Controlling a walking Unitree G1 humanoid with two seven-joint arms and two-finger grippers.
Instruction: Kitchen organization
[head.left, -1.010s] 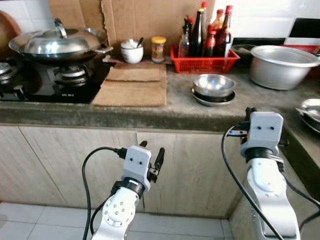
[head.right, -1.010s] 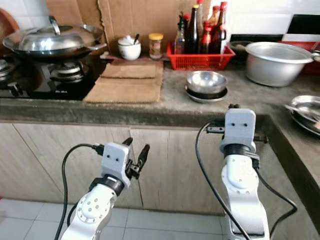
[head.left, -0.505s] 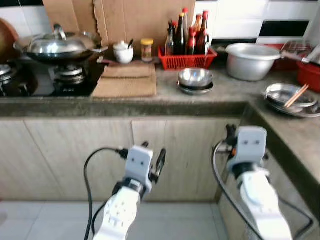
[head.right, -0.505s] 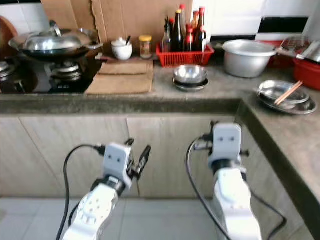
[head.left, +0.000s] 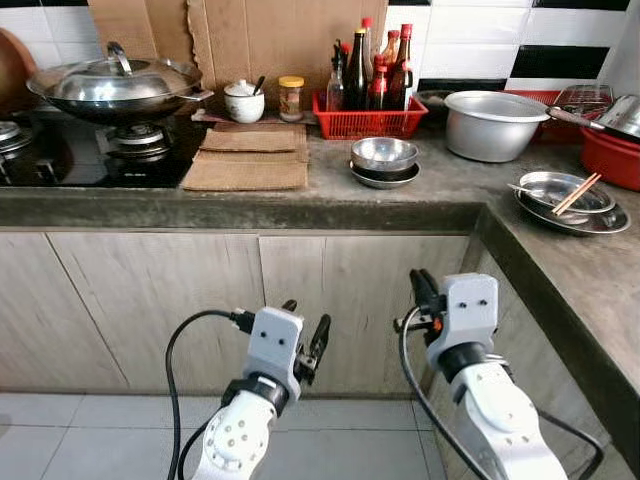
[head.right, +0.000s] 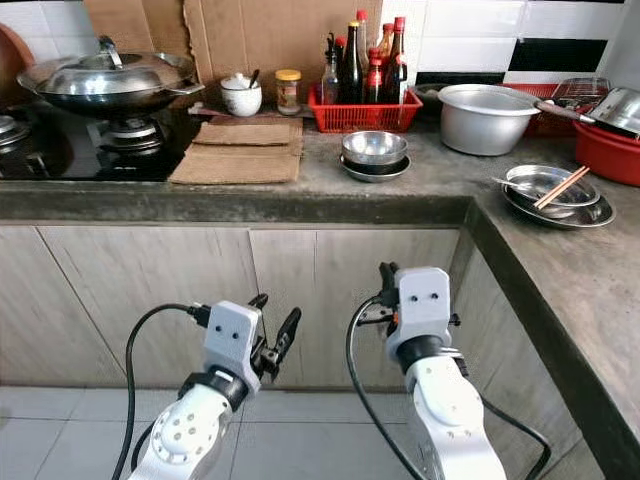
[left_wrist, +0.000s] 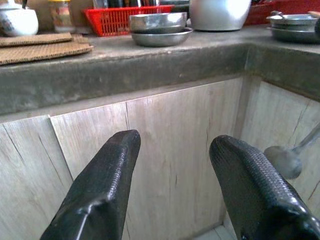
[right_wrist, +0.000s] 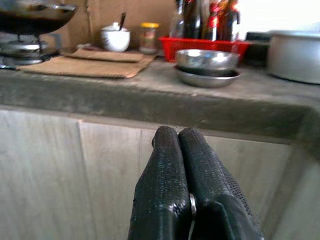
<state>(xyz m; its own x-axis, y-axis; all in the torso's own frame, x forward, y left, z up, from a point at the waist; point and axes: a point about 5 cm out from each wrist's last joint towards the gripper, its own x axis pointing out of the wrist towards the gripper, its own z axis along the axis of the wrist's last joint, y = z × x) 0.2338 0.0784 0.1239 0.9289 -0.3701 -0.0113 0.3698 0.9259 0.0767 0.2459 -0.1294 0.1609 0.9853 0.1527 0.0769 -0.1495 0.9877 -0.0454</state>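
The stacked steel bowls (head.left: 384, 160) sit rim-up on the concrete counter (head.left: 440, 190), near the front edge, just before the red bottle basket (head.left: 374, 110); being round, they show no long axis. A low reach could clip the edge. The left gripper (head.left: 306, 340) is spread wide and empty, the right gripper (right_wrist: 176, 150) pressed together on a metal ladle, both below counter height.

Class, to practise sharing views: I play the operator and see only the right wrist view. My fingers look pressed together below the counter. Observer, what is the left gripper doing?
Observer: The left gripper is open, empty, and faces a cabinet door below the counter.
Operator: What lies on the counter to the right of the big pot?
Observer: A steel plate with chopsticks lying across it.
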